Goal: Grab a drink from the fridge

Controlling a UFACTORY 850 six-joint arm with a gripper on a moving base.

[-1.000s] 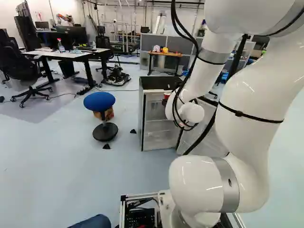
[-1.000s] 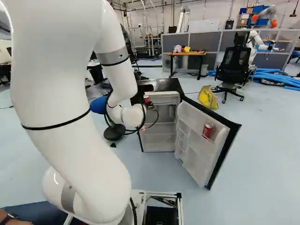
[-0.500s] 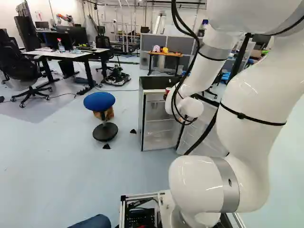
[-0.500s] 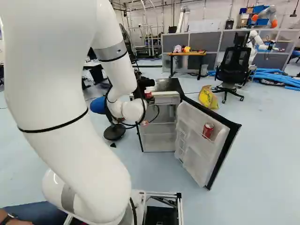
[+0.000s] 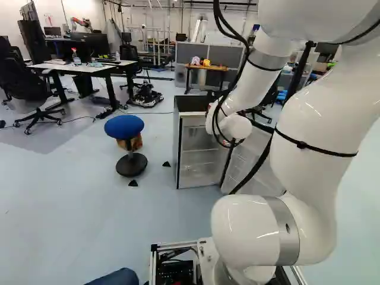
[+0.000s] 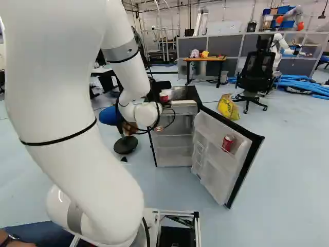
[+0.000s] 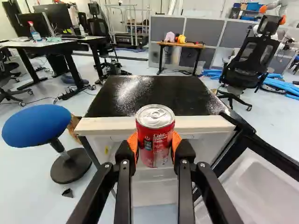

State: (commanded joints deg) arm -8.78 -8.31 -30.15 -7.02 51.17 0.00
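The pincer [image 7: 154, 142] is clamped on the can [image 7: 155, 120]; swung low, it could clip the fridge [image 7: 103, 124] at its top front edge and slip.

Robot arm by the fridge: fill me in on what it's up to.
The white robot arm is getting a drink from the fridge. Its gripper holds a red can upright between its two orange pads, in front of the fridge's top edge and apparently outside the compartment. The fridge door stands open, with another red can in it.
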